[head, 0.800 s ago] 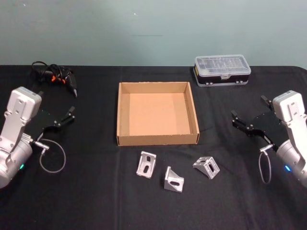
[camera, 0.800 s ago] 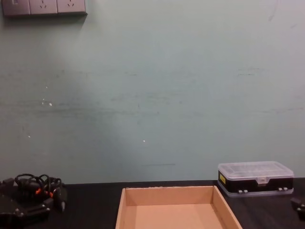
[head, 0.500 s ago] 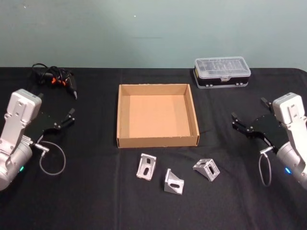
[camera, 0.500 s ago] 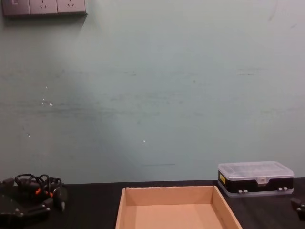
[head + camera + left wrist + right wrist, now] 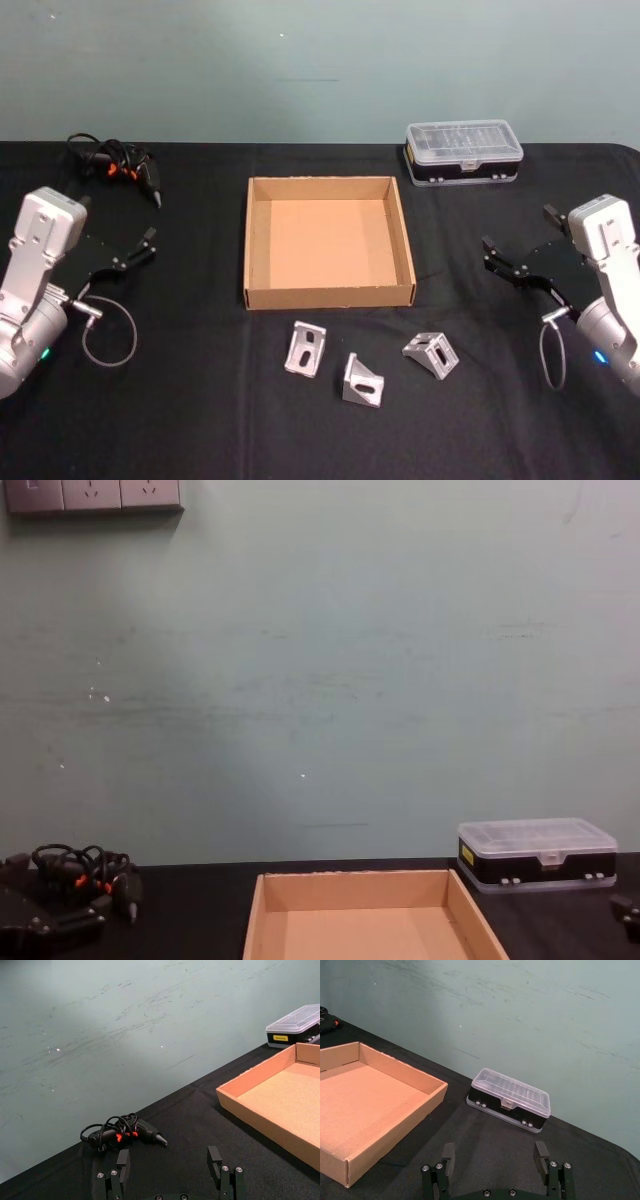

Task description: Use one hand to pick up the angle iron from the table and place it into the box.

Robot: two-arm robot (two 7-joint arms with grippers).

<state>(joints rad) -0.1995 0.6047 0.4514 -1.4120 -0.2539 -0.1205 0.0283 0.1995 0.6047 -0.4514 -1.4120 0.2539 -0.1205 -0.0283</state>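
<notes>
A teal wall (image 5: 320, 680) closes the scene behind, with a strip of sockets (image 5: 92, 494) high at its left in the chest view. Below it the black surface (image 5: 200, 430) spans the whole width. The box (image 5: 330, 294) sits open-topped at the middle of the surface, tan and low-walled, its bare floor showing.

The left arm (image 5: 35, 290) is at the left edge, well apart from the box. Its left gripper (image 5: 117, 218) points toward the centre, and the left wrist view shows its fingers spread apart and empty. The right arm (image 5: 610, 300) mirrors it at the right edge, and the right gripper (image 5: 518, 227) likewise has its fingers parted, clamped on nothing.

A clear-lidded black plastic case (image 5: 463, 150) stands beyond the box's far right corner, near the wall. A black tool with orange marks and a coiled cable (image 5: 115, 165) lies at the far left, beyond the left gripper.

Three silvery angle irons lie on the surface in front of the box, on the robot's side, apart from its front wall and from one another. The left angle iron (image 5: 305, 346) is before the box's left half. The middle angle iron (image 5: 361, 379) is closest to the robot. The right angle iron (image 5: 431, 352) is just past the box's near right corner. Both grippers are well apart from all three.
</notes>
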